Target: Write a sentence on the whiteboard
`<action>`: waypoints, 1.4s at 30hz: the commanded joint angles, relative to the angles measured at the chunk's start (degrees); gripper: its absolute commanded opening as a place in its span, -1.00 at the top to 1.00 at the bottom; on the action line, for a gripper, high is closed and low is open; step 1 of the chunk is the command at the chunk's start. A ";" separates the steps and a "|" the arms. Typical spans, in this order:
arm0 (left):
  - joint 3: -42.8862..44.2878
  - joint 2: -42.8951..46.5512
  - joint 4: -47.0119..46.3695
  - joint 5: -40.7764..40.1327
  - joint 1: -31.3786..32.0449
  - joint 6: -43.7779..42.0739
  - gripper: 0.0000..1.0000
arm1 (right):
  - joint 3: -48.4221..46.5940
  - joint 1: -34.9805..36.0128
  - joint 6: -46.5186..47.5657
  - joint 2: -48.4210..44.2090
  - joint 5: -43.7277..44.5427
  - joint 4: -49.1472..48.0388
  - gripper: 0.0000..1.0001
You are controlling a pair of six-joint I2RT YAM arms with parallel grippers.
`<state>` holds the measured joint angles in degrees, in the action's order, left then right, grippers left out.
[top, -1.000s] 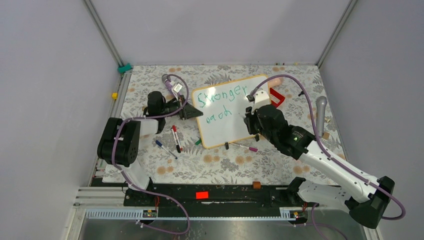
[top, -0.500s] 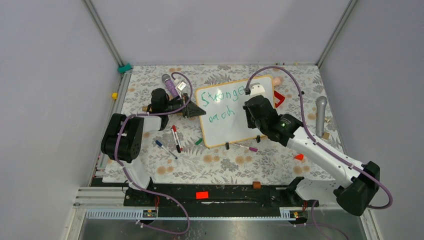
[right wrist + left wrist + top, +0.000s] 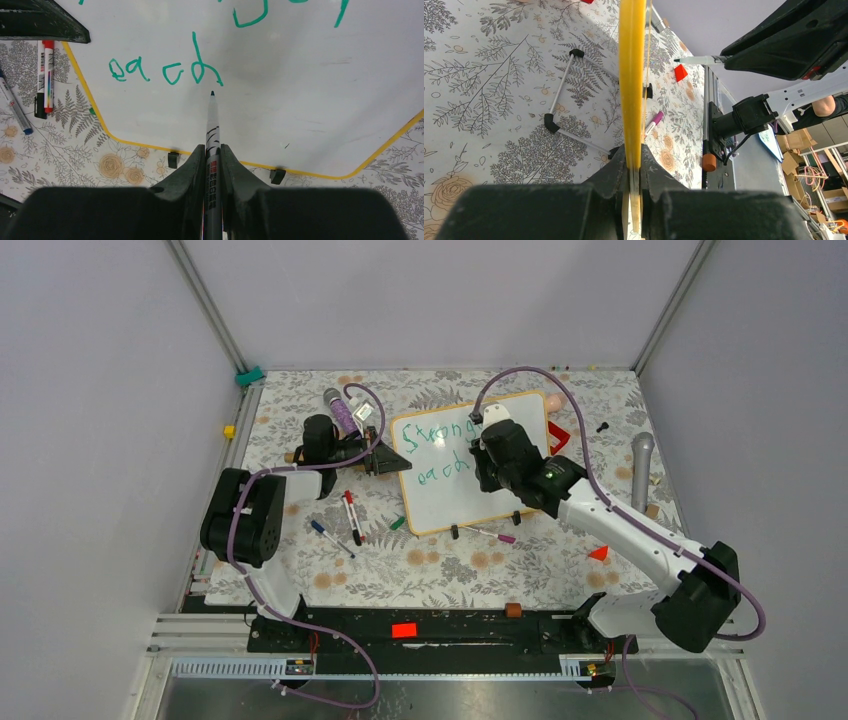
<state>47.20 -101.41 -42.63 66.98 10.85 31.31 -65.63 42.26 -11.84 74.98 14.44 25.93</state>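
The whiteboard stands tilted at the table's middle, with an orange-tan frame. The sentence's green letters show on it: "Strong", partly hidden by my right arm, and "each" below. "each" also shows in the right wrist view. My right gripper is shut on a green marker. Its tip points just below and right of the "h", a little off the board. My left gripper is shut on the board's left frame edge.
Red and black markers, a blue pen and a green cap lie left of the board. A pink marker lies at its feet. A red piece and a red frame are on the right, a microphone on the left.
My right gripper with the marker has moved up and left over the board, covering more of the top line. The left gripper and board shifted slightly. No new letters show.
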 commanded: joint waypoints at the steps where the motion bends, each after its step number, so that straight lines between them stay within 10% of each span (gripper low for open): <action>1: 0.09 1.29 6.33 1.30 1.36 -6.58 1.00 | -2.05 -0.10 1.02 1.59 -3.16 -2.96 1.00; 42: 0.00 1.57 7.04 0.90 1.62 -7.32 1.00 | -7.17 0.47 1.83 8.80 1.89 -3.97 1.00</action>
<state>47.62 -100.42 -39.07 66.61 11.05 28.95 -72.16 42.41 -10.33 84.58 14.09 21.98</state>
